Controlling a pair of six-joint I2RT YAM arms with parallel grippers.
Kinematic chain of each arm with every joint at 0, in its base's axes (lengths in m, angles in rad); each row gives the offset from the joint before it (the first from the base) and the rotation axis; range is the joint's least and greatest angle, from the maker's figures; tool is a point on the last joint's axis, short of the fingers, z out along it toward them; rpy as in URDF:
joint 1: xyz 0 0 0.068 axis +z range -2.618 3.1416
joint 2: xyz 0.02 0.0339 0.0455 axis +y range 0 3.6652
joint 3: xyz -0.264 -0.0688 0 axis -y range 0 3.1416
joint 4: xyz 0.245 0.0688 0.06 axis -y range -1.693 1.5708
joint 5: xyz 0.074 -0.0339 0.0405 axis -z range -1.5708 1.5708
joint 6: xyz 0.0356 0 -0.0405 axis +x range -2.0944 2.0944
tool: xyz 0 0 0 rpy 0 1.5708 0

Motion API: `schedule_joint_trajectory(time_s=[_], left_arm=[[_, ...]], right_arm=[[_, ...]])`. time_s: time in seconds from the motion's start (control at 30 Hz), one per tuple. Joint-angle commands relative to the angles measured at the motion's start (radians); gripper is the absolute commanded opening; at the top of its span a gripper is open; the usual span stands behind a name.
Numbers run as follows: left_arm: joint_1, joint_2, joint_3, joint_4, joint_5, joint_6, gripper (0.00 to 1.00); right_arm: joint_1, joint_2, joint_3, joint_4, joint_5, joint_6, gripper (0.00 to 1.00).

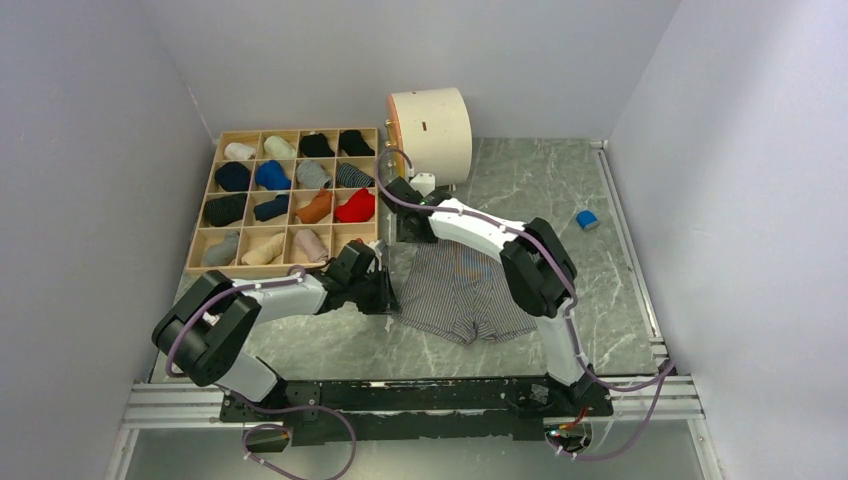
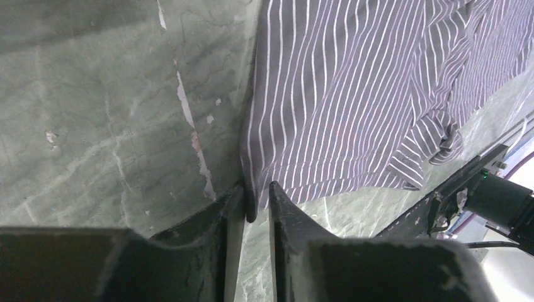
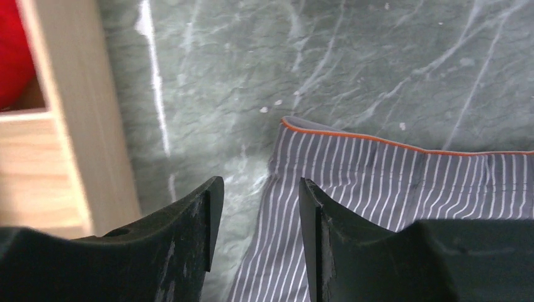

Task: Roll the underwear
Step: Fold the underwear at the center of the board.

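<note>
The grey striped underwear was spread flat at the centre of the top view, presumably so that it could be rolled from one edge. Its left hem lay loose between the narrowly set fingers of the left gripper. The right gripper was held parted over the orange-piped waistband corner, with nothing gripped. The green marbled table was enclosed by pale walls, and a sock-filled wooden tray was set at upper left.

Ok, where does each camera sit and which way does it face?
Top external: above, behind the bases, looking down; left arm and right arm reach the striped underwear.
Left wrist: arm-mounted, looks down past the left gripper, slightly open at the cloth's edge.
Right wrist: arm-mounted, looks down past the open right gripper at the waistband, tray.
All share the underwear.
</note>
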Motion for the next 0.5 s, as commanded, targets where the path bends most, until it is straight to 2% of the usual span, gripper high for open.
schedule_joint_trajectory(time_s=[0.0, 0.23, 0.47], left_arm=[[0.007, -0.002, -0.027, -0.085, -0.037, 0.035, 0.31], [0.008, -0.014, -0.045, -0.087, -0.034, 0.038, 0.38], [0.008, 0.014, -0.059, -0.049, -0.005, 0.039, 0.35]], right_arm=[[-0.003, 0.051, 0.078, -0.081, 0.118, 0.013, 0.51], [-0.003, 0.124, 0.139, -0.08, 0.121, -0.031, 0.46], [-0.003, 0.211, 0.239, -0.157, 0.164, -0.04, 0.45]])
